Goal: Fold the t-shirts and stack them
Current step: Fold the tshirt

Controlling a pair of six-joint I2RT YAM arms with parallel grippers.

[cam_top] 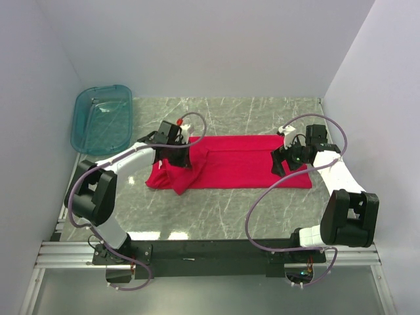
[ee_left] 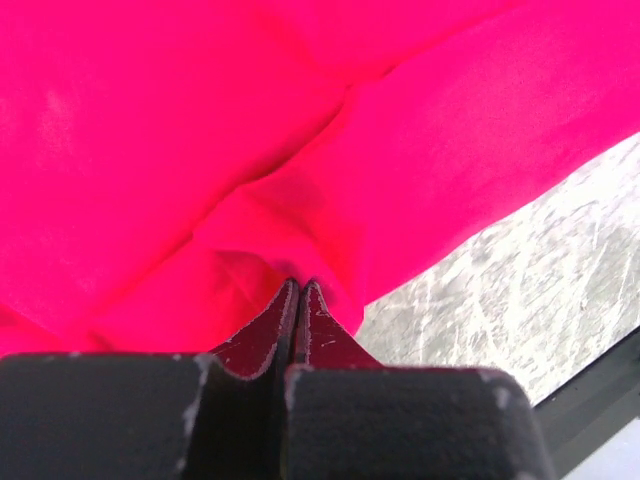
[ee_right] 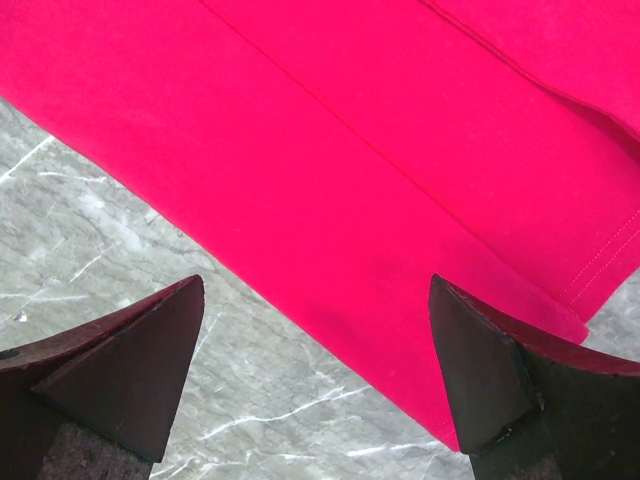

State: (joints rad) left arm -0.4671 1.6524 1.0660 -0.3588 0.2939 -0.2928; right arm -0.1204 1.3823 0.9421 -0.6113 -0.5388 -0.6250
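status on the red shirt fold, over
Left gripper shut on red t-shirt, left end bunched. Right gripper open above its right end. Teal tub far left, apart from it.

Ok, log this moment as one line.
left hand: shut on red t-shirt | right hand: open over t-shirt edge

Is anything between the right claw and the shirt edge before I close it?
Nothing visible does. The right claw hangs open over an edge of the red t-shirt, with only cloth and marble table below it. The teal tub sits far off at the back left corner.
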